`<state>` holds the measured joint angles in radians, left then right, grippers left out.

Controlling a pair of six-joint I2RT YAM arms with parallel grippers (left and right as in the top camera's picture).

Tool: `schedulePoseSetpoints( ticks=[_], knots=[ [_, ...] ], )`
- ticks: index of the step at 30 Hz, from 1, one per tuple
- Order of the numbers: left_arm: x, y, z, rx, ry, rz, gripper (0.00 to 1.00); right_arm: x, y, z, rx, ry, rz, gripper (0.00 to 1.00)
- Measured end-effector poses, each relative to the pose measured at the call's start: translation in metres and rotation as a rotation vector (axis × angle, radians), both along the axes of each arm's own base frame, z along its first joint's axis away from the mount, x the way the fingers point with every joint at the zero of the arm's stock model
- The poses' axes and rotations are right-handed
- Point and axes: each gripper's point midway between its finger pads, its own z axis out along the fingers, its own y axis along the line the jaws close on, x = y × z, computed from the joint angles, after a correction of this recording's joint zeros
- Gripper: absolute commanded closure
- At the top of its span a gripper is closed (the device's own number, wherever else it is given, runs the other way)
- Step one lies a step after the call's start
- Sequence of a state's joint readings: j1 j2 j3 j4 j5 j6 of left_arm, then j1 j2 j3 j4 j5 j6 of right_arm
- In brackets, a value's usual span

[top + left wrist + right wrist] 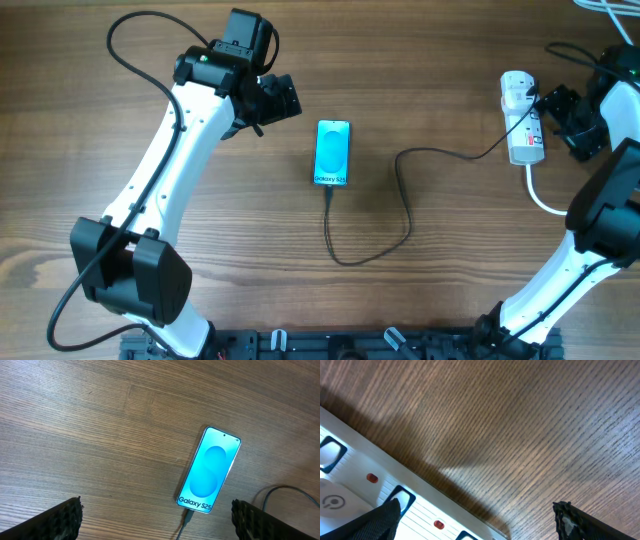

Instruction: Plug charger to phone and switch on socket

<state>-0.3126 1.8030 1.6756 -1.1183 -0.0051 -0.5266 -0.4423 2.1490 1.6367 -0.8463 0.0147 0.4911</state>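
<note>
The phone (333, 152) lies flat mid-table with a cyan screen; it also shows in the left wrist view (209, 470). The charger, a thin black cable (405, 205), runs from the socket in a loop to the phone's bottom edge, where its plug tip (187, 516) sits at the port. The socket, a white power strip (523, 118), lies at the far right; its face with red marks shows in the right wrist view (395, 492). My left gripper (282, 98) is open and empty, up-left of the phone. My right gripper (562, 115) is open, right beside the socket.
The socket's thick white cord (540, 195) curves down toward the right arm's base. A white adapter (516, 85) sits in the socket's far end. Bare wood table (450, 270) lies in front of the phone.
</note>
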Motion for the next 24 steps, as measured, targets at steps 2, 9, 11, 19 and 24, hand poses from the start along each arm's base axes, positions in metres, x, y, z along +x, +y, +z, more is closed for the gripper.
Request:
schedulePoseSetpoints(
  ticks=[2,9,11,19,24],
  knots=[
    [0.0000,0.0000,0.0000,0.000,0.000,0.000,0.00,0.0033,-0.0016,0.0008,-0.008,-0.013,0.004,0.00],
    [0.0000,0.0000,0.0000,0.000,0.000,0.000,0.00,0.0056,-0.0027,0.0014,-0.013,-0.022,0.007,0.00],
    [0.0000,0.0000,0.0000,0.000,0.000,0.000,0.00,0.0059,-0.0029,0.0015,-0.014,-0.024,0.007,0.00],
    [0.0000,0.0000,0.0000,0.000,0.000,0.000,0.00,0.0072,-0.0035,0.0019,-0.016,-0.029,0.007,0.00],
    [0.0000,0.0000,0.0000,0.000,0.000,0.000,0.00,0.0075,-0.0036,-0.0054,-0.021,-0.040,0.007,0.00]
  ],
)
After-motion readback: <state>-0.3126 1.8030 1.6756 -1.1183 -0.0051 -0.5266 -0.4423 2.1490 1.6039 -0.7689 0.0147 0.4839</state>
